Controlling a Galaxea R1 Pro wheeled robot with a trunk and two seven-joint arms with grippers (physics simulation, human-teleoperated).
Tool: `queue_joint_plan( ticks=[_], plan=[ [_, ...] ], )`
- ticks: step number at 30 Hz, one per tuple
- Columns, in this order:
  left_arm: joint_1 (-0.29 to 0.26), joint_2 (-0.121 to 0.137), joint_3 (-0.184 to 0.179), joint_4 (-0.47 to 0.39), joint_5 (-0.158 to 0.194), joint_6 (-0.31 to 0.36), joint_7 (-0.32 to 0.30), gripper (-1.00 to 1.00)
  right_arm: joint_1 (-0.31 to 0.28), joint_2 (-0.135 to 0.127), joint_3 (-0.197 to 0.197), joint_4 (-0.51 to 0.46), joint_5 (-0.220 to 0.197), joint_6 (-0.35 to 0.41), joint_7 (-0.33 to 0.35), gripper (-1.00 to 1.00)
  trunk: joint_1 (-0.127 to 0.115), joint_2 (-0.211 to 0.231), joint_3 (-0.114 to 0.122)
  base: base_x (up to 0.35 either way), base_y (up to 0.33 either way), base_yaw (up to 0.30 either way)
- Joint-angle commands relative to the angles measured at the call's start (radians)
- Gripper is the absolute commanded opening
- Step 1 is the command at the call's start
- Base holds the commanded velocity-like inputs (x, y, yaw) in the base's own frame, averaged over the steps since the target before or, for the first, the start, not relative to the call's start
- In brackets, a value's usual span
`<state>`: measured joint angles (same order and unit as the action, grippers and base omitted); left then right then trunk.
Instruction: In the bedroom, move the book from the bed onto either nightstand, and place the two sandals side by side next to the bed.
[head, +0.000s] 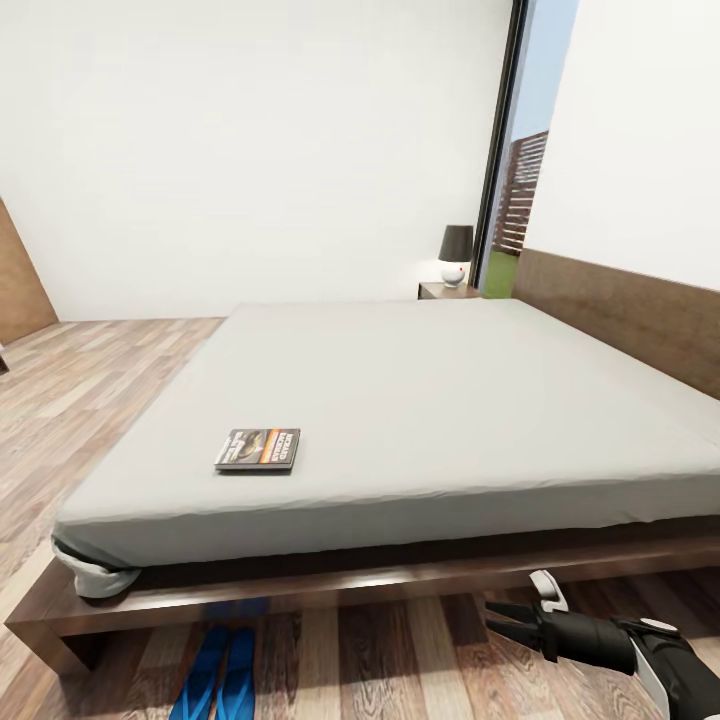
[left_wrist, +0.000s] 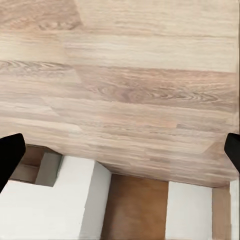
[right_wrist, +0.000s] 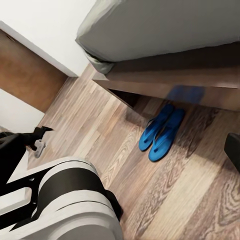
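The book lies flat on the bed's grey mattress, near its front left corner. Two blue sandals lie side by side on the wood floor, just in front of the bed frame; the right wrist view has the sandals below the mattress corner. A nightstand stands at the bed's far side by the headboard. My right gripper hovers low over the floor, right of the sandals, open and empty. My left gripper points down at bare floor, fingertips wide apart.
A small lamp with a dark shade stands on the nightstand, next to the tall window. Wood floor stretches along the bed's left side. My own white and black base sits close beside the right arm.
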<state>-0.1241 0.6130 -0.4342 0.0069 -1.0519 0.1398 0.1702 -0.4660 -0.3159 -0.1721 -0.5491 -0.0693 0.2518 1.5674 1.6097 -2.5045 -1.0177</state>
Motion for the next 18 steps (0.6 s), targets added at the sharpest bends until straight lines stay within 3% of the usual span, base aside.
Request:
queue_joint_plan(
  ticks=[1, 6, 12, 15, 16, 18],
  plan=[
    [0.001, -0.001, 0.017, 0.001, 0.022, 0.007, 0.006, 1.00, 0.000, 0.000, -0.001, 0.000, -0.001, 0.011, 0.003, 1.00, 0.000, 0.000, -0.001, 0.000, 0.000, 0.000],
    [0.003, -0.001, 0.062, 0.001, 0.086, 0.036, 0.010, 1.00, 0.000, 0.000, -0.001, 0.001, -0.001, 0.011, 0.003, 1.00, 0.000, 0.000, -0.001, 0.000, 0.000, 0.000],
    [0.004, -0.001, 0.102, 0.001, 0.129, 0.051, 0.011, 1.00, 0.000, 0.000, -0.001, 0.001, -0.001, 0.011, 0.003, 1.00, 0.000, 0.000, -0.001, 0.000, 0.000, 0.000],
    [0.004, -0.001, 0.155, 0.000, 0.178, 0.057, 0.014, 1.00, 0.000, 0.000, -0.001, 0.001, -0.001, 0.010, 0.003, 1.00, 0.000, 0.000, -0.001, 0.000, 0.000, 0.000],
    [0.005, -0.001, 0.197, 0.000, 0.220, 0.058, 0.015, 1.00, 0.000, 0.000, -0.001, 0.001, -0.002, 0.010, 0.003, 1.00, 0.000, 0.000, -0.001, 0.000, 0.000, 0.000],
    [0.005, -0.001, 0.232, 0.000, 0.256, 0.057, 0.015, 1.00, 0.000, 0.000, -0.001, 0.001, -0.002, 0.010, 0.003, 1.00, 0.000, 0.000, -0.001, 0.000, 0.000, 0.000]
  ],
)
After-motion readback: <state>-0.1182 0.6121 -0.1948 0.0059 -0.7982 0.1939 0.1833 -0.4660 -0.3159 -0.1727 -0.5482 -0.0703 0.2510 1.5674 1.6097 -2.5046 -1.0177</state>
